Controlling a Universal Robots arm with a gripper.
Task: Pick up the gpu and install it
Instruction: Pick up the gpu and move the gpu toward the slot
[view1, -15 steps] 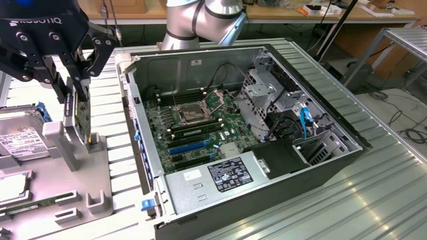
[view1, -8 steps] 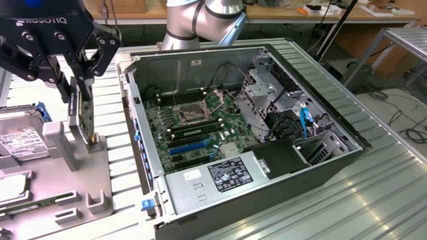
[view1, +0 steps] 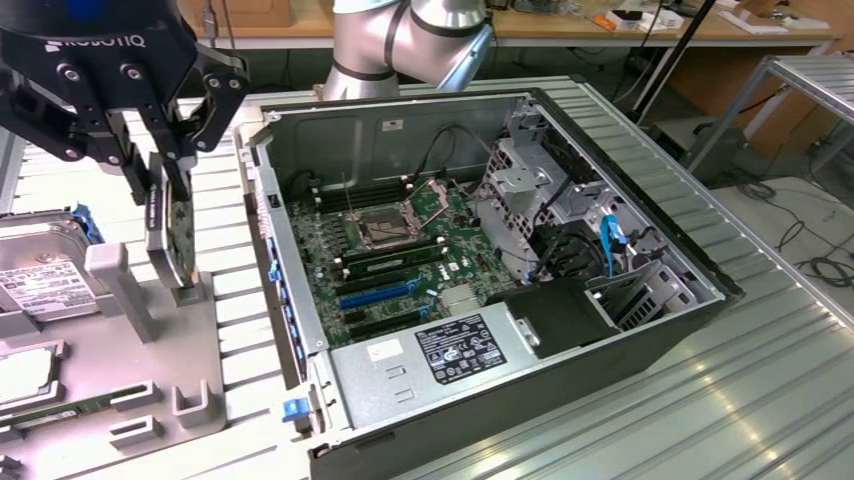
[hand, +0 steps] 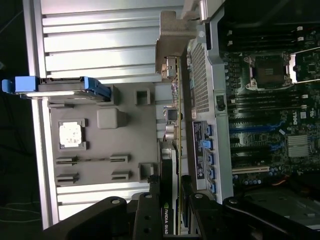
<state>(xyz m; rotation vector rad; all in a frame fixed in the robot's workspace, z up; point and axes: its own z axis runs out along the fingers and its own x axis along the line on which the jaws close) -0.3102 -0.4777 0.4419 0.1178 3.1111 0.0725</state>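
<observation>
1. Closest in, the gripper is pinching the gpu across its thin faces, with the jaws drawn in narrow around the card's upper part.
2. The gpu is held in the air above the grey holder tray on the bench, on the exterior view's left of the open computer case. Its lower edge is hanging clear of the tray's slot.
3. Such a small grip on a tall, flat card is inviting trouble. I judge that any side load could make the card pivot or slide between the pads.
4. The lower edge and the metal bracket are clear of the slot, so a lift that is not straight would not be dragging the tray.
5. The case wall is sitting just beside the card, so a low sideways move is risking a knock against the rim.
6. Inside, the blue slot on the motherboard is lying near loose cables. A tilted card would be missing the slot or pressing on neighbouring parts.
7. The hard drive is lying well apart and is posing little risk.
</observation>
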